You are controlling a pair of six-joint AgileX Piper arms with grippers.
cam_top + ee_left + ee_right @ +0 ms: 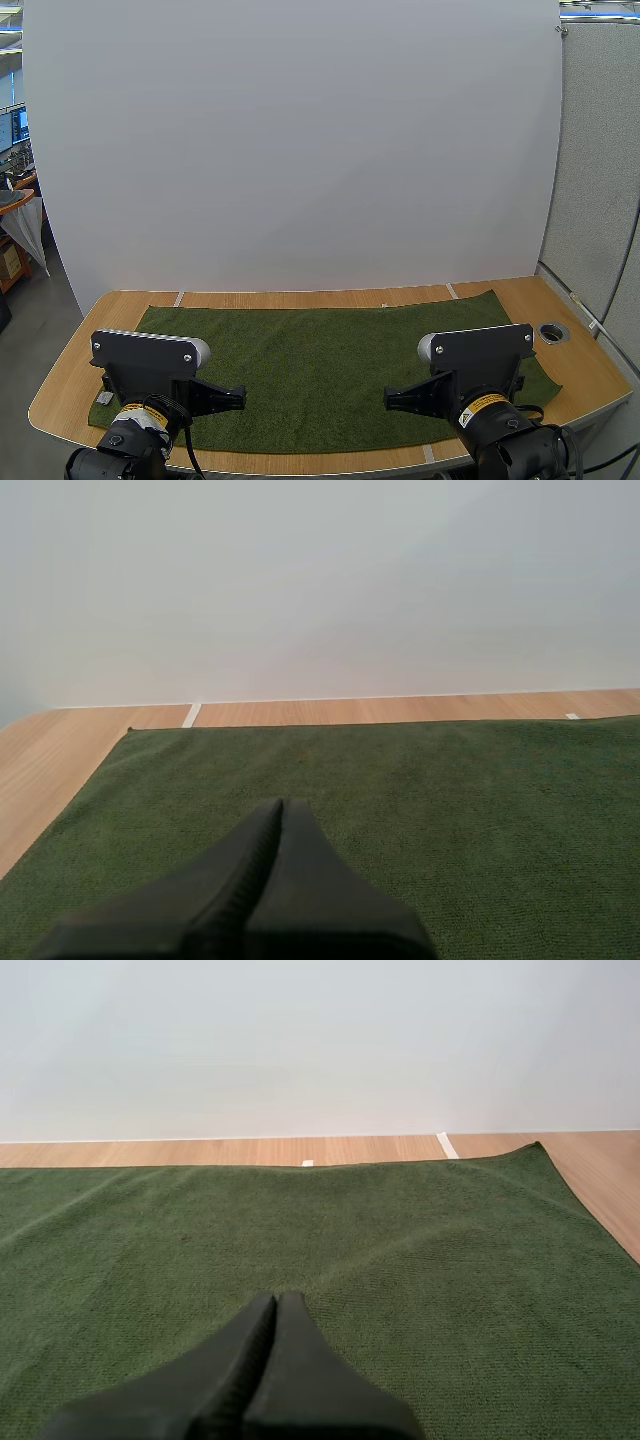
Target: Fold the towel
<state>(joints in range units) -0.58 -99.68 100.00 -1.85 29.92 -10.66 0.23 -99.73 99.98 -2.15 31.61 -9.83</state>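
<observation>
1 towel flat, 2 hands closed.

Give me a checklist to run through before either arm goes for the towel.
1. Towel spread flat in one layer on the table: ok.
2. Far left corner and far right corner lying on the wood, inside the table's edges: ok.
3. Left gripper open for a grasp: not ok, it is shut on nothing over the towel.
4. Right gripper open for a grasp: not ok, it is shut on nothing over the towel.
5. Near edge lying flat along its whole length: cannot tell, the arms cover much of it in the high view.
</observation>
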